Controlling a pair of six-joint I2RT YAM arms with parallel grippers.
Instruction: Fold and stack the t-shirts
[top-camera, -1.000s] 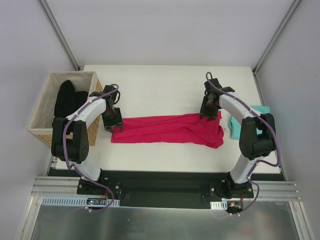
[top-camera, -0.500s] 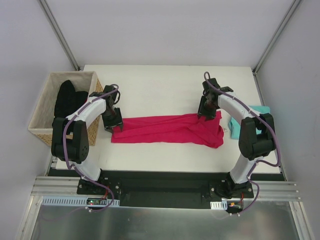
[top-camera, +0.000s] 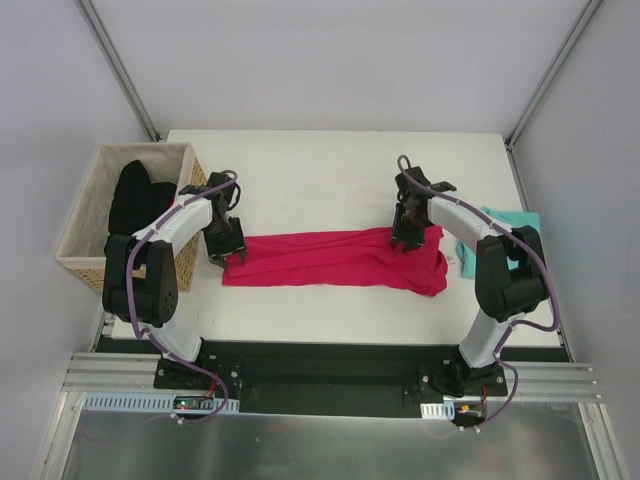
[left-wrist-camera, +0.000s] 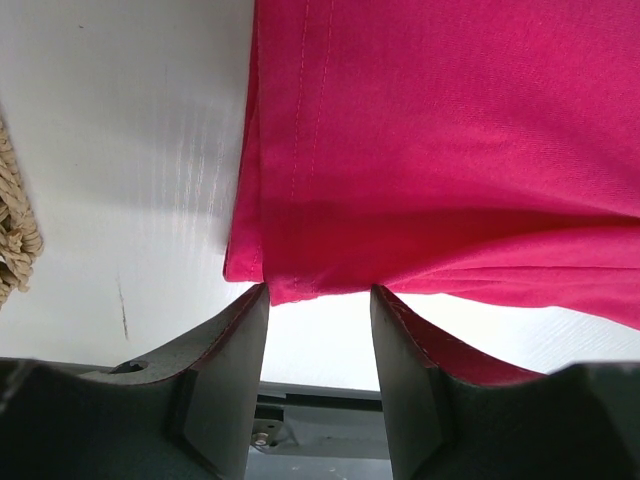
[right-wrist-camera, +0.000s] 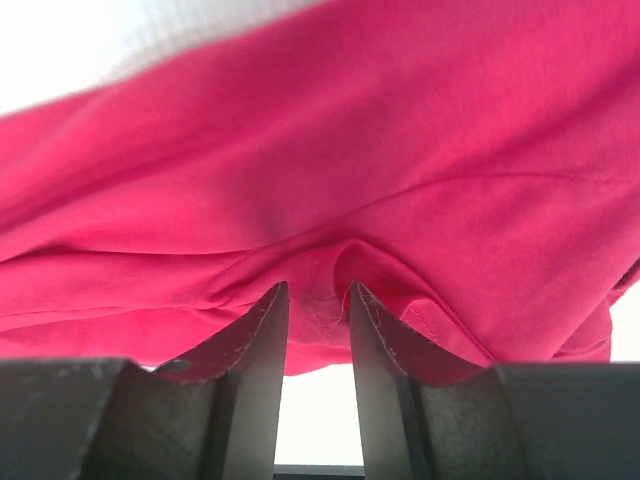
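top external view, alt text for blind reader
A magenta-pink t-shirt lies in a long band across a table, the left gripper at its left end, the right gripper near its right. A teal t-shirt sits at the right edge, a basket holding a black garment at the left.

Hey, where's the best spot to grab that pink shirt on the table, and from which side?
Probably its two short ends, coming down from above. The pink shirt lies as a long flat band across the table; the left end is a straight hemmed corner, the right end is bunched, with raised folds easy to pinch.
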